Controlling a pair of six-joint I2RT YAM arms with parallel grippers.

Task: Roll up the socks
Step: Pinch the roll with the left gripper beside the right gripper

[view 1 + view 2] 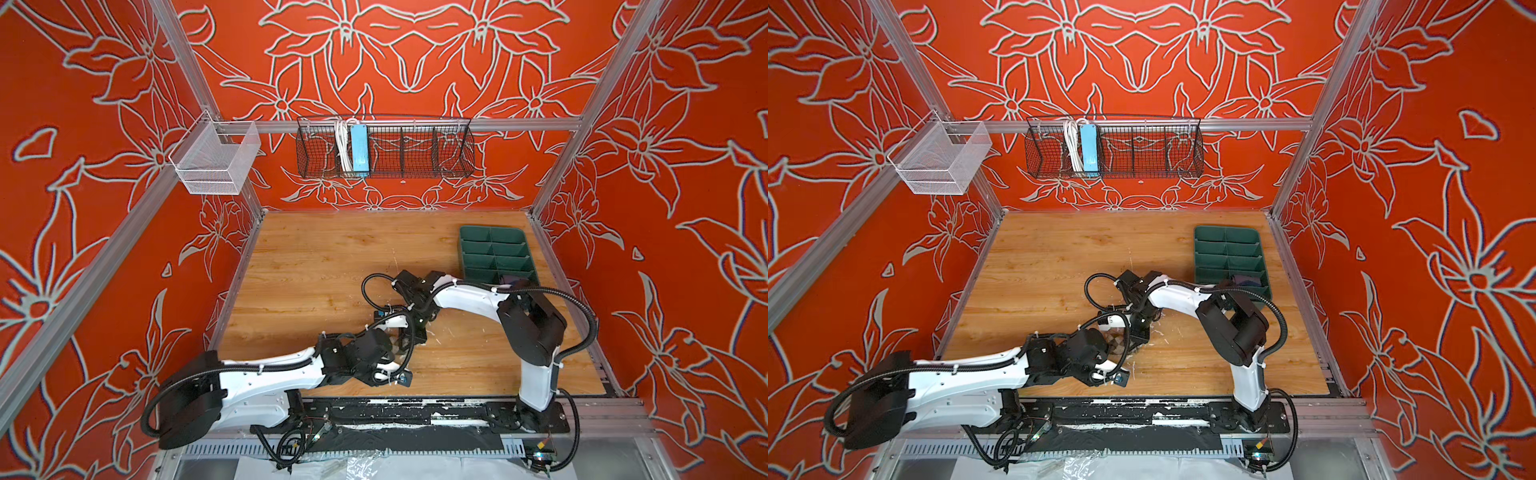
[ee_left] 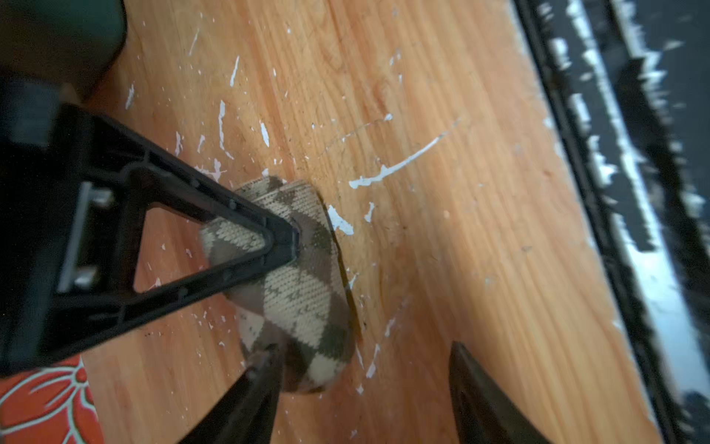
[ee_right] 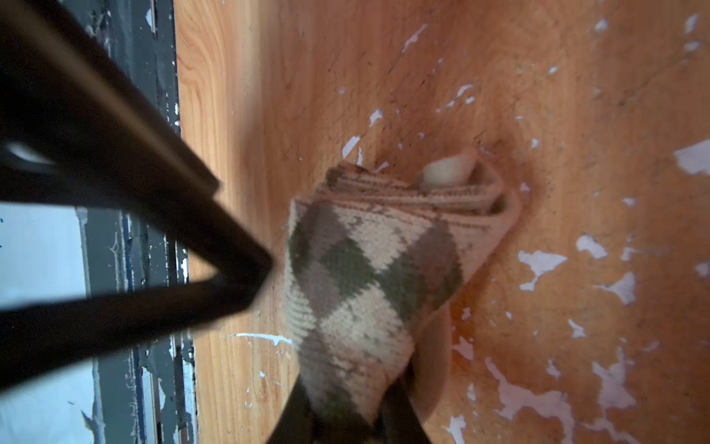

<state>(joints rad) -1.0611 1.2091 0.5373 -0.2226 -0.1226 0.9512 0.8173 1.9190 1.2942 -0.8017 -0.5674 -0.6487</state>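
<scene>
The beige sock with olive argyle diamonds lies as a rolled bundle on the wooden table, near the front middle; a top view shows a patch of it between the two wrists. My right gripper is shut on one end of the roll. My left gripper stands open over the other end, one finger against the sock and the other off to the side over bare wood. A dark purple sock bundle sits in the nearest compartment of the green tray.
The green divided tray stands at the back right of the table. A black wire basket holding a blue power strip hangs on the back rail, and a white mesh basket on the left. A black rail runs along the front edge.
</scene>
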